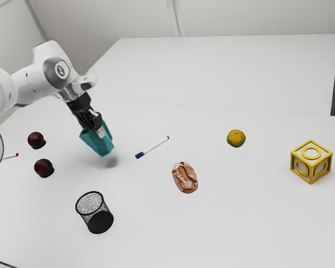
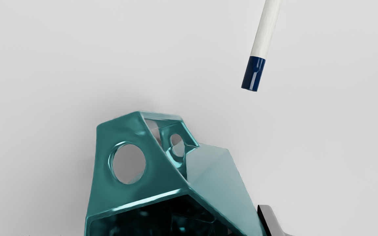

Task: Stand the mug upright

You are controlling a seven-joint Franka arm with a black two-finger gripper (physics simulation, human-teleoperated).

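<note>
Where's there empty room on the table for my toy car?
In the exterior view, there's a big bare patch nearer the camera than the bread and yellow cube. Another lies between that cube and the orange. It's crowded toward the exterior view's left: two plums, a basket, and the tool with the mug.

Glossy, smooth teal mug (image 2: 126, 200), left of centre; matt smooth white table (image 1: 251, 223); rough-crusted bread (image 1: 185, 177) near centre; black mesh pen cup (image 1: 94, 212), lower left.
</note>
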